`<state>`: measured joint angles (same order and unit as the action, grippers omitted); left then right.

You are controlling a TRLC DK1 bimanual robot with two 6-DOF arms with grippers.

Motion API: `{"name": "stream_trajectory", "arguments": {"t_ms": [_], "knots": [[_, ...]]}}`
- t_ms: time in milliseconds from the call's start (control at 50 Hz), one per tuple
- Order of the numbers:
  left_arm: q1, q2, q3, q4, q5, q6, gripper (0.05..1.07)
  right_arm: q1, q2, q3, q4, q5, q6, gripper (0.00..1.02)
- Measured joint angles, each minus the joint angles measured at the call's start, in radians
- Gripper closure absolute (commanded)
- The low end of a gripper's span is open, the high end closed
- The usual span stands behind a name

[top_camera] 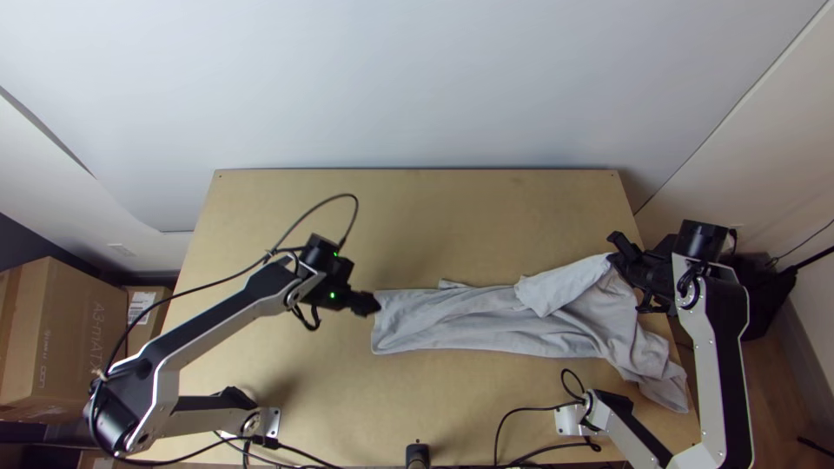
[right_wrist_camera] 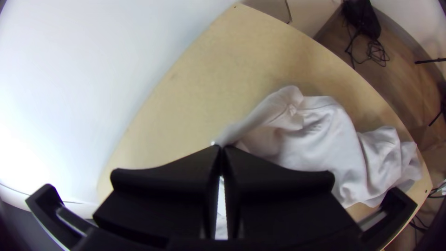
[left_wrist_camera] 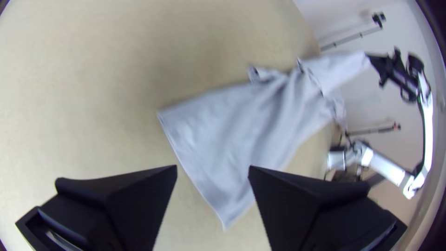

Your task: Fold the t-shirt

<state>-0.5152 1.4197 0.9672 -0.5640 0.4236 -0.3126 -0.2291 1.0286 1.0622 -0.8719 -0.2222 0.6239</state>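
A: State the left arm's pose.
B: Left arm (top_camera: pixel 217 317): runs outward from its base (top_camera: pixel 271 423) to the elbow (top_camera: pixel 126 426), then angles up and inward. The left tool (top_camera: pixel 369 303) points toward the right arm (top_camera: pixel 725 373); its flat black fingers (left_wrist_camera: pixel 125 204) stand parted.
A: And the right arm?
B: Elbow low in the top view, forearm nearly straight up the view. The right tool (top_camera: pixel 618 259) points inward from the wrist (top_camera: pixel 691 291), fingers (right_wrist_camera: pixel 176 186) clamped on the grey cloth between their tips.
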Motion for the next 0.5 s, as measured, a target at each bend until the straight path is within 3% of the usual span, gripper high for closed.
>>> {"name": "stream_trajectory", "arguments": {"t_ms": [120,500], "knots": [[0.050,0.048,0.010,0.051,-0.016,-0.029,0.51,0.000,0.000,0.000,0.002,0.000,0.001,1.00],[0.032,0.168,0.047,0.058,-0.072,-0.035,0.51,0.000,-0.002,-0.001,0.002,0.000,0.004,1.00]]}}
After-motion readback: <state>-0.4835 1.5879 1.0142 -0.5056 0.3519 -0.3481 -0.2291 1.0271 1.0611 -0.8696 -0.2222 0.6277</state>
